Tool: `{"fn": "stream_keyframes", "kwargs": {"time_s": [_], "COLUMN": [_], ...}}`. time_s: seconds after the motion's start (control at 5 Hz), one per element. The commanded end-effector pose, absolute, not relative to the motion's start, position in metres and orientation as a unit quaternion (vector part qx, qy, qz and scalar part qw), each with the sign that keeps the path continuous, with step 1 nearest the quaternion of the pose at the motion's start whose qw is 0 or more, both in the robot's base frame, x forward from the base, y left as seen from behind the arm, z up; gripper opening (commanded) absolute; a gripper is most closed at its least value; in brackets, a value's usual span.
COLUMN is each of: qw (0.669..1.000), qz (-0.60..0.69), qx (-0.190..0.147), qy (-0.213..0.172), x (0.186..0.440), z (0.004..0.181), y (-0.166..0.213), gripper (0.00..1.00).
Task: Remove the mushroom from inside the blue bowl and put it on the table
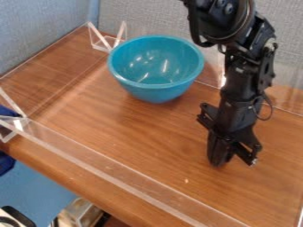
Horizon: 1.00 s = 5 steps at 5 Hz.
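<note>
The black pincer [232, 158] points straight down in the lower right of the frame, its tips at or just above the table [106, 124], jaws drawn fully together. Whether anything is pinched between them cannot be made out. The black arm [231, 53] rises from it toward the top right. The blue bowl [155, 68] sits well apart, up and to the left of the pincer, upright on the wood. Its inside shows only glossy reflections; no mushroom is discernible there. Low clear walls [112, 177] edge the table.

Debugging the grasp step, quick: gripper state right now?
Gripper: shut, tips down at the table; no mushroom visible in them.
</note>
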<state>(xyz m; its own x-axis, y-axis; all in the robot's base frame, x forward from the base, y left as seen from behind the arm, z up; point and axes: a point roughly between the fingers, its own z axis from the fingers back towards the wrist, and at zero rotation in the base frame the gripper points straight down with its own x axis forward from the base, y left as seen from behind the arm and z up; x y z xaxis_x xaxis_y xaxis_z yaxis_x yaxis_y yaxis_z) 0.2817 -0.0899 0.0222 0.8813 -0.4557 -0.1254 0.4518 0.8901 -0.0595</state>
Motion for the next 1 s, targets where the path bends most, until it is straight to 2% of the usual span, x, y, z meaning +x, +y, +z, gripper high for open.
{"fn": "stream_keyframes", "kwargs": {"time_s": [0.0, 0.8], "qw": [0.970, 0.972], "qz": [-0.237, -0.226], "qx": [-0.013, -0.008], "qy": [0.048, 0.057], "x": [0.2844, 0.2859], "z": [0.0367, 0.0363], "y": [-0.0948, -0.0932], "gripper": [0.00, 0.00]}}
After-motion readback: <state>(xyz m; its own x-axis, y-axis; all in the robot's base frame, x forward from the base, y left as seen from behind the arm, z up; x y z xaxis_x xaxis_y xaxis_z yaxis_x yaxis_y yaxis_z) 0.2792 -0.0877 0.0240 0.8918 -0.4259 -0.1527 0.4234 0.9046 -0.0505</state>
